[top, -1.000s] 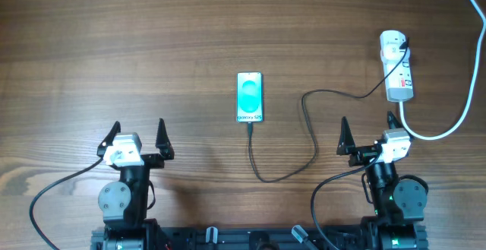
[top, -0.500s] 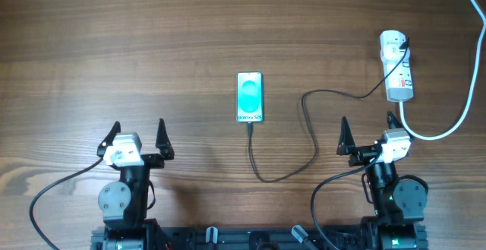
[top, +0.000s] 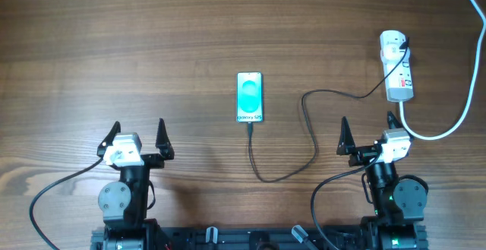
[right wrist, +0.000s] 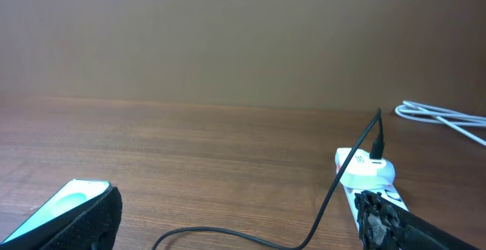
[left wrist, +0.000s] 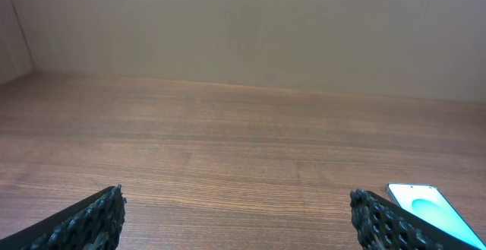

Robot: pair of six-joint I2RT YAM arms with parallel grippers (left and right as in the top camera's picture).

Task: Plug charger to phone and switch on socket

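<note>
The phone [top: 250, 96] lies flat mid-table with its cyan screen up; it also shows in the left wrist view [left wrist: 429, 207] and the right wrist view [right wrist: 64, 204]. The thin black charger cable [top: 307, 140] loops from the phone's near edge, where its connector tip [top: 250, 125] sits against the phone, to the white socket strip [top: 397, 66]. The strip also shows in the right wrist view [right wrist: 364, 170], as does the cable [right wrist: 334, 193]. My left gripper [top: 137, 134] is open and empty at the front left. My right gripper [top: 367, 132] is open and empty, front right, near the strip.
A thick white cord [top: 448, 132] runs from the strip's near end and curves up along the right edge of the wooden table [top: 152, 45]. It also shows in the right wrist view [right wrist: 444, 117]. The robots' black cables trail at the front edge.
</note>
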